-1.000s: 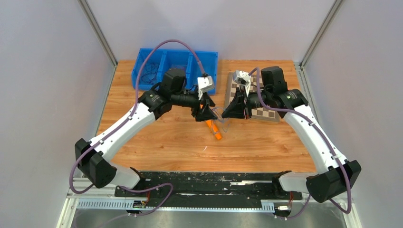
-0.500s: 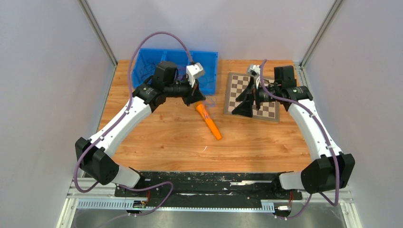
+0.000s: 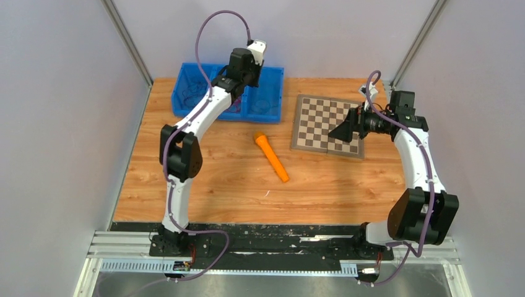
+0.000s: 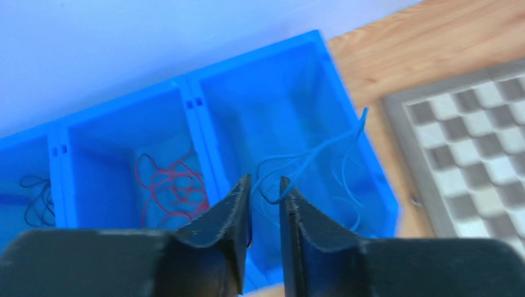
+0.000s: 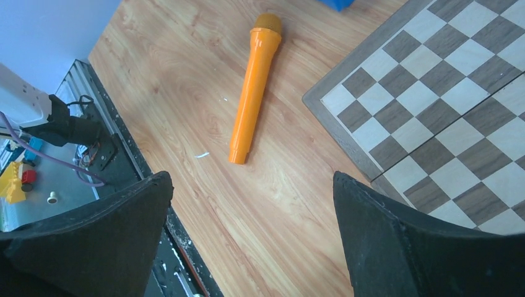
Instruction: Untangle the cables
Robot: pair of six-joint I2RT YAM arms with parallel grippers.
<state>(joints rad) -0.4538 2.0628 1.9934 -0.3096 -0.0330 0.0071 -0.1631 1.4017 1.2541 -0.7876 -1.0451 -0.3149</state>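
Observation:
The cables lie sorted in a blue three-compartment bin (image 4: pixel 192 105): a red bunch (image 4: pixel 173 192) in the middle, a dark bunch (image 4: pixel 38 201) on the left, and a blue cable (image 4: pixel 309 162) in the right compartment. My left gripper (image 4: pixel 265 179) hovers over the bin (image 3: pixel 275 93), open by a narrow gap. A loop of the blue cable rises to its tips and leans on the right finger. My right gripper (image 5: pixel 251 179) stands wide open and empty above the table, over the chessboard's right part.
An orange stick-shaped object (image 3: pixel 271 156) lies on the wooden table between the arms, also in the right wrist view (image 5: pixel 251 93). The chessboard (image 3: pixel 325 124) sits at the back right, the bin at the back left against the wall.
The left arm swung from the table's middle back over the bin, and its jaws have narrowed to a small gap. The right arm drew back to the right and its jaws opened wide.

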